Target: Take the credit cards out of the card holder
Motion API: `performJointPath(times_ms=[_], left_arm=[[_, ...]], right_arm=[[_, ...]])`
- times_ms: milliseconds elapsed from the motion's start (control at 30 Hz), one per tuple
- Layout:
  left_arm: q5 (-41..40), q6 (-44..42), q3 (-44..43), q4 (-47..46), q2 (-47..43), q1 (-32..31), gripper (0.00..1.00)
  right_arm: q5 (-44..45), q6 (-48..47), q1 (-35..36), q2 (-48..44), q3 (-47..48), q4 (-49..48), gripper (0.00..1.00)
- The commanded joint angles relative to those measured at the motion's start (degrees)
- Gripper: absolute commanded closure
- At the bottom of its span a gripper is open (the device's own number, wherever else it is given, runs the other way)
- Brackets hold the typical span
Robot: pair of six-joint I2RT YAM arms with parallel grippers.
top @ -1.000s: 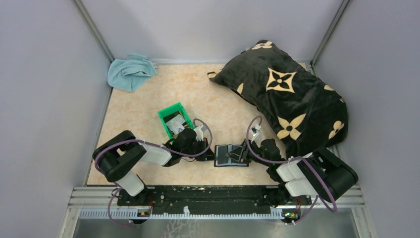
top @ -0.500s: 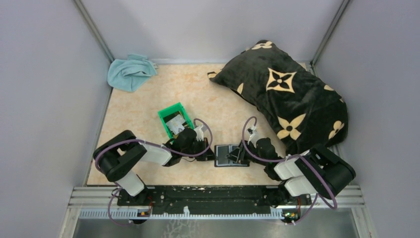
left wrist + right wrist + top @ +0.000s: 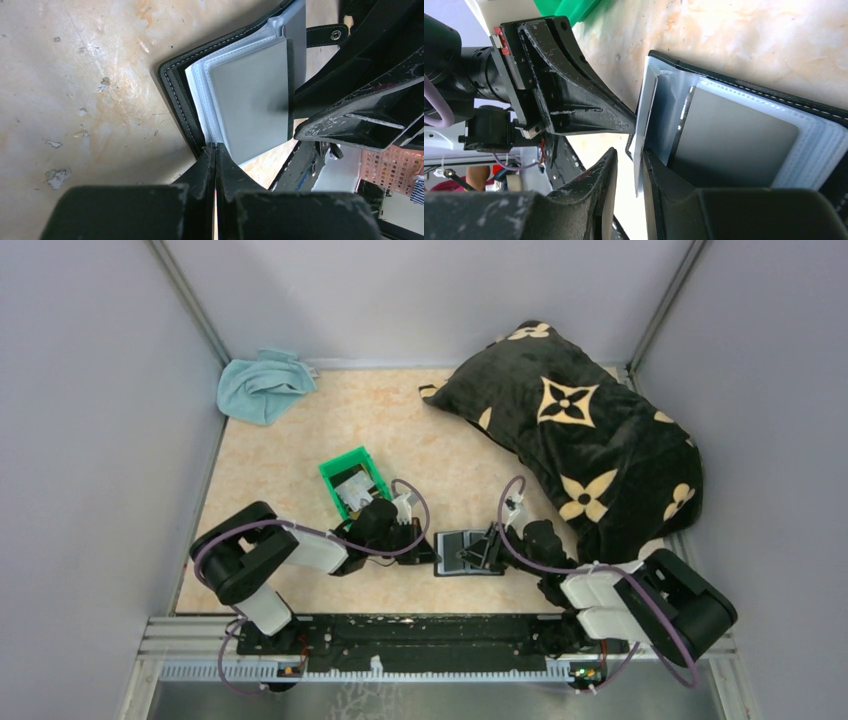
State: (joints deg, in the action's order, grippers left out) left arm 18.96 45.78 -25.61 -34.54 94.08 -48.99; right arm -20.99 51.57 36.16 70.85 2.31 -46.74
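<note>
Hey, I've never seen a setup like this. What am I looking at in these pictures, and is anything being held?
Two robot arms are bolted at the near edge of a table. One picture looks down from above. The other two come from a small camera on each arm's wrist, so you see that arm's own fingers up close. On the table lie an open black card holder, a green bin, a blue cloth and a black pillow with tan flowers. The left pincer is shut, its tip at the holder's edge. The right pincer stands part open with a pale leaf of the holder between its fingers, not clamped as far as I can see.
</note>
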Motion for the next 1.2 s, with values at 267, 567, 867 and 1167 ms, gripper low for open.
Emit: performJointPath(times_ms=[267,567,867,1167], left_arm=[[-1.6,-0.6,0.4,3.8,2.5,-0.3,1.0],[-1.8,-0.3,0.7,3.9,2.2,-0.3,1.0],[-1.3,-0.3,0.1,3.4,3.4,-0.3,1.0],[-1.2,-0.4,0.1,3.6,3.0,-0.3,1.0]], right_arm=[[-2.5,-3.9,-2.1,-3.2,0.6,2.8,0.74],[-5.9,0.5,-2.1,5.6,-0.2,-10.8,0.78],[-2.7,-2.1,-2.2,-2.7,-1.1,0.0,0.83],[0.9,-6.2,-3.6,-14.5,-0.4,14.8,0.84]])
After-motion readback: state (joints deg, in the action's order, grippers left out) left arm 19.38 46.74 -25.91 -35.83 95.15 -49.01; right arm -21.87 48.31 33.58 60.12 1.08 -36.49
